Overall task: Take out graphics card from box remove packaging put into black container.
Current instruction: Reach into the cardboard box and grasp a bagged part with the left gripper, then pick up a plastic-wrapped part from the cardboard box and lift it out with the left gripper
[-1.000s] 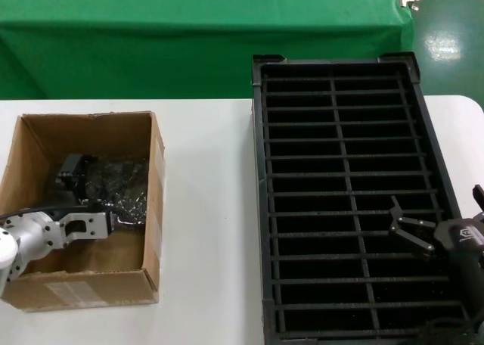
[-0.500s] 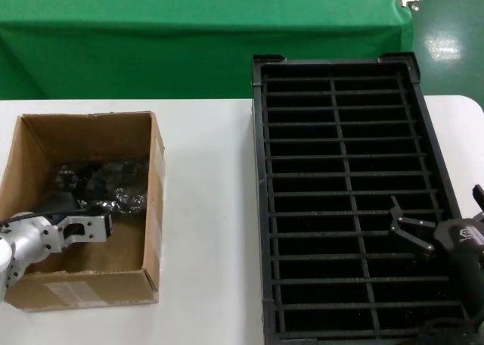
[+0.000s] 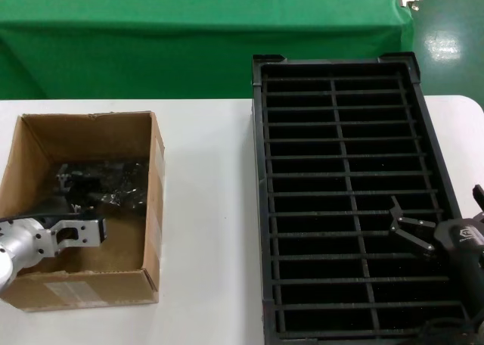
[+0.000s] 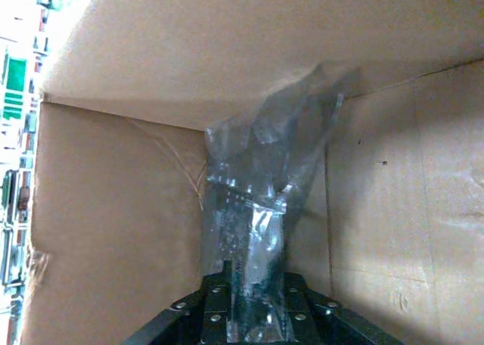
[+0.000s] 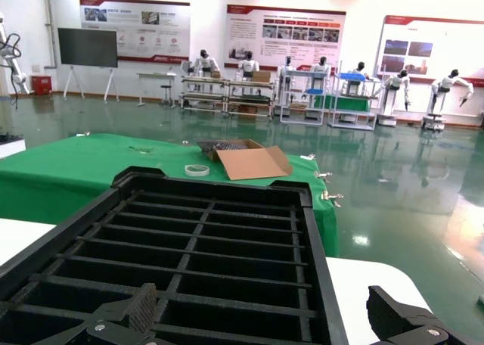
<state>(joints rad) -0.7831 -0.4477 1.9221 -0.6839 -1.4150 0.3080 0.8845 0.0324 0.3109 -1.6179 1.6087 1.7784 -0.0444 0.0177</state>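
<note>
The left gripper [image 3: 102, 230] is pinching the shiny packaging [image 4: 261, 231] inside the box [image 3: 155, 171]. The bag looks thin and slippery, so gripping the hard card inside seems safer. The right gripper [image 3: 412, 228] is waiting open over the black container [image 3: 261, 209].

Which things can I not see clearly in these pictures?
- Graphics card: hidden in both views by the crinkly packaging covering it in the box.
- Black container: slot floors too dark in both views.
</note>
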